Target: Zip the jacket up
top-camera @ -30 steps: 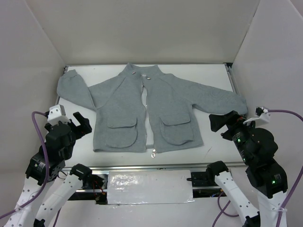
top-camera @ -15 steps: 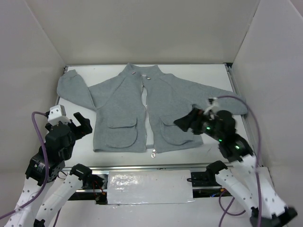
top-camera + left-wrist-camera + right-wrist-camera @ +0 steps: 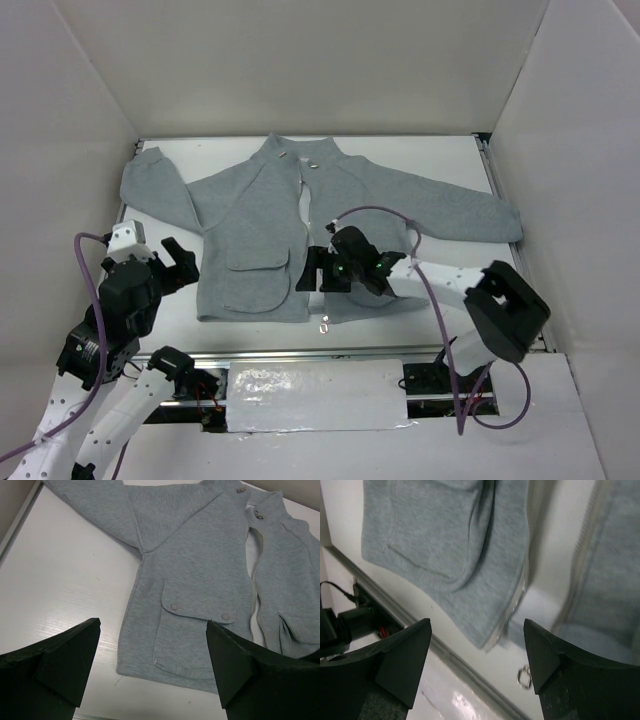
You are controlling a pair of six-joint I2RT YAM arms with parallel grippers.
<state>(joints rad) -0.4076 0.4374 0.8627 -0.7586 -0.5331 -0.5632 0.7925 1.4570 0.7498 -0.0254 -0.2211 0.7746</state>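
The light-grey fleece jacket [image 3: 250,220] lies flat on the white table [image 3: 160,320], collar at the far side. Its centre zipper [image 3: 312,230] is open from collar to hem. A metal pull ring [image 3: 324,325] lies on the table just below the hem. My right gripper [image 3: 318,272] hovers open over the lower zipper, above the hem. In the right wrist view the jacket [image 3: 435,530], one hem corner with zipper teeth [image 3: 517,600] and the ring [image 3: 523,676] show between my open gripper [image 3: 477,655]. My left gripper [image 3: 165,265] is open and empty, left of the jacket [image 3: 190,555].
White walls [image 3: 70,120] close in the table on three sides. A metal rail [image 3: 300,352] and a silver taped panel [image 3: 315,395] run along the near edge. The right arm's purple cable [image 3: 385,212] loops above the jacket's right front.
My right arm has swung from the table's right edge leftwards across the jacket to its lower centre. The left arm has barely shifted. The jacket has not moved.
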